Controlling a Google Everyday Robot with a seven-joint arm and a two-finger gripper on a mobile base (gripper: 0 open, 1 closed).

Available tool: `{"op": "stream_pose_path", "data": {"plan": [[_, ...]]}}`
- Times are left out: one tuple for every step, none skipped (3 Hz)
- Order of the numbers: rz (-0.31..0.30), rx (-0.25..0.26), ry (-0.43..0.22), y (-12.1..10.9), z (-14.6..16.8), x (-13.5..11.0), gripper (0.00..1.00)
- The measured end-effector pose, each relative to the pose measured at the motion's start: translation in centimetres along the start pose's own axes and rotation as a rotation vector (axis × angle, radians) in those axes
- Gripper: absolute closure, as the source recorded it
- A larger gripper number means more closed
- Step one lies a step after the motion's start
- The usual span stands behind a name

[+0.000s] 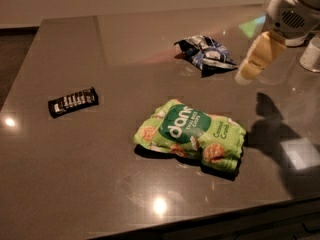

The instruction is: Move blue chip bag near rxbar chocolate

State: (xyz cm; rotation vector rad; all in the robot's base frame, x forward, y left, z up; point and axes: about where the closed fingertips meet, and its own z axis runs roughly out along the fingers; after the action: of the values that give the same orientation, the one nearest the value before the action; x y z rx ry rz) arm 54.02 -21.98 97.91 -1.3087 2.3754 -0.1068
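Dark table (90, 179) carries blue chip bag (206, 54), rxbar chocolate (73, 101), green bag (191, 134); gripper (251, 66) hovers right.

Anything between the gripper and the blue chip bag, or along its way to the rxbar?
Nothing visible. The gripper hangs just beside the wrinkly dark blue chip bag; bare tabletop leads to the flat black rxbar wrapper. The green bag lies off that line.

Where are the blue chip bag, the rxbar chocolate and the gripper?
blue chip bag (206, 55): camera view, middle of its crinkled face.
rxbar chocolate (73, 101): camera view, centre of the black wrapper.
gripper (246, 74): camera view, pale tip, just right of the blue chip bag.
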Motion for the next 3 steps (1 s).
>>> {"op": "stream_pose_path", "data": {"plan": [[0.136,0.033,-0.003,-2.9,2.7,-1.2,0.00],[0.244,0.049,-0.030,-5.9,5.6,-2.0,0.00],[0.291,0.028,-0.076,-7.6,9.0,-3.3,0.00]]}}
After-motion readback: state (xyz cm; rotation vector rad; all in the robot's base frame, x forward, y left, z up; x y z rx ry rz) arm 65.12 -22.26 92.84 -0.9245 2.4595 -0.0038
